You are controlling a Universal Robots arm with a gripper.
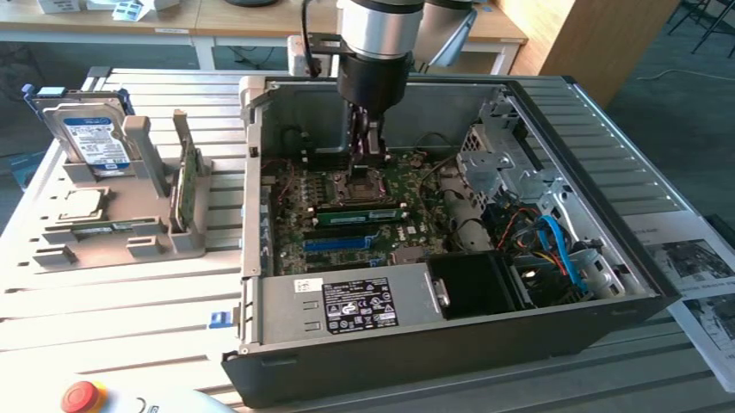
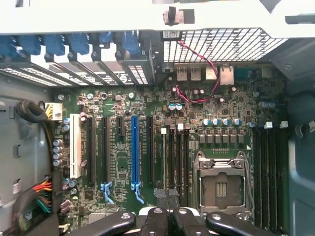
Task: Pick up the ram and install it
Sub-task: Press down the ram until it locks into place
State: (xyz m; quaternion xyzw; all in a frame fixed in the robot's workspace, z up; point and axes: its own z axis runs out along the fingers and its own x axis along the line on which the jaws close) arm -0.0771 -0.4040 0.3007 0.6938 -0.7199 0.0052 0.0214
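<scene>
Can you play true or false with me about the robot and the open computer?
1. The claw is inside the computer case, above the motherboard. True.
2. The long slot on the motherboard is red. False: it is blue.
3. The hard drive is inside the case. False: it stands outside, in a grey holder on the exterior view's left.
4. The round button on the table is red. True.
</scene>
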